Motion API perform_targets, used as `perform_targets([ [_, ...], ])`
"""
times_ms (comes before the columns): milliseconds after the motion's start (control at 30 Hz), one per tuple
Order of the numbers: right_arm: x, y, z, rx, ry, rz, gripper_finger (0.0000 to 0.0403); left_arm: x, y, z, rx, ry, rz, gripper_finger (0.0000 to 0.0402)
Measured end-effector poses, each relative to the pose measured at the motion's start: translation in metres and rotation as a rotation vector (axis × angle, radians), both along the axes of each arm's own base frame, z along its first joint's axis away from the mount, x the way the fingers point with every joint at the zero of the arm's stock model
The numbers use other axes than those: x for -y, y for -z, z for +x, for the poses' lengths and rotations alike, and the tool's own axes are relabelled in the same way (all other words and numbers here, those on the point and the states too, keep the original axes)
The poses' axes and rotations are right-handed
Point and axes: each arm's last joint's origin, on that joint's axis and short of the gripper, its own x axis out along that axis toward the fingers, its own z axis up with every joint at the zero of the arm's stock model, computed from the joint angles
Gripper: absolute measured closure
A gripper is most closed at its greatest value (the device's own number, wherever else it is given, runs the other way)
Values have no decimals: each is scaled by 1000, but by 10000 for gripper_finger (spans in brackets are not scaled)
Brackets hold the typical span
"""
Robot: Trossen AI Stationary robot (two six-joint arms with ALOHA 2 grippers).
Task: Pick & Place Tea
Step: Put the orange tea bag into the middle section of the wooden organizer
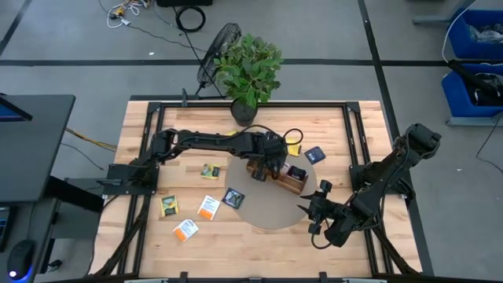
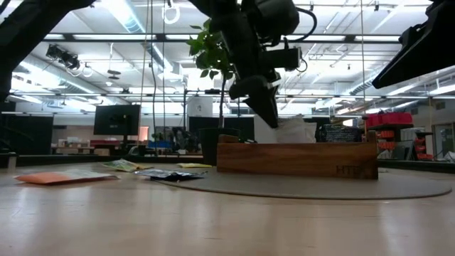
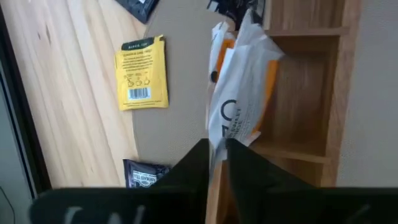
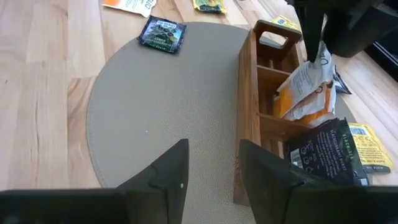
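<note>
My left gripper (image 3: pixel 216 146) is slightly open and opening around a white-with-orange tea packet (image 3: pixel 239 93) at the wooden box (image 1: pixel 289 182). The packet's lower end is in a middle compartment (image 4: pixel 308 87). In the low view the left gripper (image 2: pixel 266 107) is just above the box (image 2: pixel 295 158). A dark packet (image 4: pixel 326 152) stands in the neighbouring compartment. My right gripper (image 1: pixel 314 211) is open and empty over the round mat (image 4: pixel 161 124), near the box. Loose packets lie on the table: yellow (image 1: pixel 210 170), dark blue (image 1: pixel 233 197), white-with-orange (image 1: pixel 208 207).
More packets lie at the front left (image 1: pixel 168 206) (image 1: pixel 185 229) and behind the box (image 1: pixel 315 154) (image 1: pixel 293 148). A potted plant (image 1: pixel 250 71) stands at the table's back edge. A black frame (image 1: pixel 149 141) runs along the table's sides.
</note>
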Motion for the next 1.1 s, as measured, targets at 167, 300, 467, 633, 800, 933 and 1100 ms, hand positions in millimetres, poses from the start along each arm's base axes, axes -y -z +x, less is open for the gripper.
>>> perform_targets([
  [167, 0, 0, 0, 1, 2, 3, 254, 6, -1, 0, -2, 22, -2, 295],
  [300, -1, 3, 1, -6, 3, -5, 254, 9, -2, 0, -2, 17, 30, 276],
  [467, -2, 9, 2, -10, 14, -27, 254, 10, -12, -1, 68, -46, -58, 269],
  [633, -9, 9, -5, 56, 10, -101, 254, 16, -20, -1, 107, -7, -280, 281],
  [800, -19, 7, -16, 123, -19, -138, 254, 25, -34, -1, 176, -9, -295, 311],
  [933, -25, 7, -23, 153, -34, -135, 254, 32, -53, 1, 292, -12, -342, 338],
  [1100, -23, 12, -28, 161, -34, -138, 254, 49, -72, 6, 437, 68, -368, 367],
])
